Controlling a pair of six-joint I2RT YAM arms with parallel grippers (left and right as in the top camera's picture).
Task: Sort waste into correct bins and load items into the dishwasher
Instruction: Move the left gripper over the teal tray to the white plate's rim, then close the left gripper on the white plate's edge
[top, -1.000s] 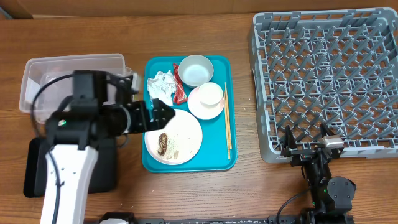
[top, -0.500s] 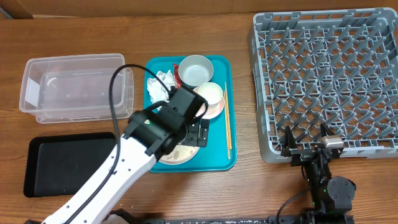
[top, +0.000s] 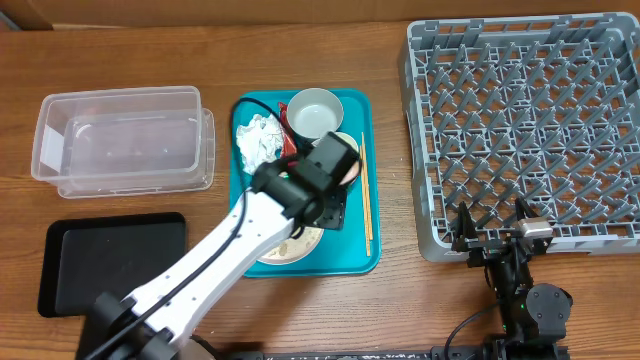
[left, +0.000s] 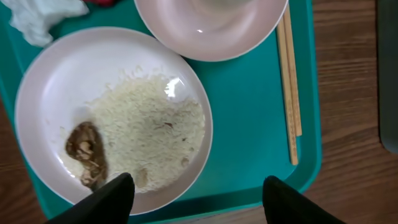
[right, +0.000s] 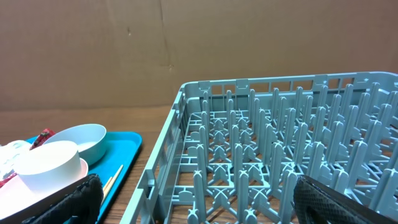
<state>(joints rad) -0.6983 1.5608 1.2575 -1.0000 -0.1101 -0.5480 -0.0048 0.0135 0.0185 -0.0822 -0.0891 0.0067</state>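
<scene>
Legible text, labels, brands, numbers, signs: none in any view. Red snack wrapper (top: 286, 127): any print on it is too small to read.

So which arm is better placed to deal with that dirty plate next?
Probably the left: the left gripper hangs open over the plate of rice and brown scraps on the teal tray. The right gripper sits far off at the dish rack.
</scene>
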